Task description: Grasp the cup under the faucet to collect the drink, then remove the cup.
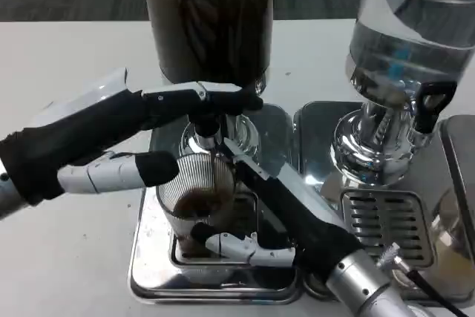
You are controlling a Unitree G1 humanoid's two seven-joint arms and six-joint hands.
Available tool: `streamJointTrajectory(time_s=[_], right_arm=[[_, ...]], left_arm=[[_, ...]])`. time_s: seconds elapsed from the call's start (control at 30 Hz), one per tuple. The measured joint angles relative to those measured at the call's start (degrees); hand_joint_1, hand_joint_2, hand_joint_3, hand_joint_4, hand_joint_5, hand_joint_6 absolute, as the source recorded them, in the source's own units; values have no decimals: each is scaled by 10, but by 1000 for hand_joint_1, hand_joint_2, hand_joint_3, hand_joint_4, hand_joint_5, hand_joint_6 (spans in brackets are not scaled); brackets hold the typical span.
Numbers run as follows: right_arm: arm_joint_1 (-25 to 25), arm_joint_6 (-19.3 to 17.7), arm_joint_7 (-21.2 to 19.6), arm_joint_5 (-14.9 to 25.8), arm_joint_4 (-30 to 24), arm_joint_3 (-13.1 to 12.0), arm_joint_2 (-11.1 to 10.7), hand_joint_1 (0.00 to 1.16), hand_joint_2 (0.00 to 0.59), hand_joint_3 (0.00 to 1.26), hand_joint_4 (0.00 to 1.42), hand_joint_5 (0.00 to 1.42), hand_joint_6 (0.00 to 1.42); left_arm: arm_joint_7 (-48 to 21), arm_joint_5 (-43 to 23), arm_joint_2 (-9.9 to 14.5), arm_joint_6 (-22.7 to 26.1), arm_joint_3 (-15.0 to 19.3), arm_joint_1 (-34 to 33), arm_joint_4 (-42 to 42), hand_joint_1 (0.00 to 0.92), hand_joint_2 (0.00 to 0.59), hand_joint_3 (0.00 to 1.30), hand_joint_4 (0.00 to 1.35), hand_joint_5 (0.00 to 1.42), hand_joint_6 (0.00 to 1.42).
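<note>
mostly clear ribbed cup (194, 198), dark drink pooled inside, upright

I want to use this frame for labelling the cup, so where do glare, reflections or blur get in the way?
Head view: glare and mirror-like reflections on the steel drip tray and the clear dispenser's chrome base; the ribbed cup is see-through, with soft edges against the tray; the dark dispenser looks slightly blurred; the left hand and right hand cover parts of the cup.

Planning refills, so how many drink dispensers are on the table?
2. The dark dispenser stands at centre, over the cup held by the right hand. The clear dispenser stands on the right. Others may sit beyond the frame.
</note>
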Motion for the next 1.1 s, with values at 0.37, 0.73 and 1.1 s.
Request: streamJointTrajectory(time_s=[0.37,0.73,1.1], right_arm=[[-18,-8,-7,0,29,5,11,536,214,0,0,0,44],[-29,-9,-9,0,38,5,16,536,215,0,0,0,47],[-37,-13,-14,3,55,3,23,531,219,0,0,0,49]], left_arm=[[12,2,2,6,11,4,-4,0,64,227,127,159,90],[41,15,4,6,49,25,-9,0,67,227,127,159,90],[75,54,18,6,93,53,5,0,43,224,127,159,90]])
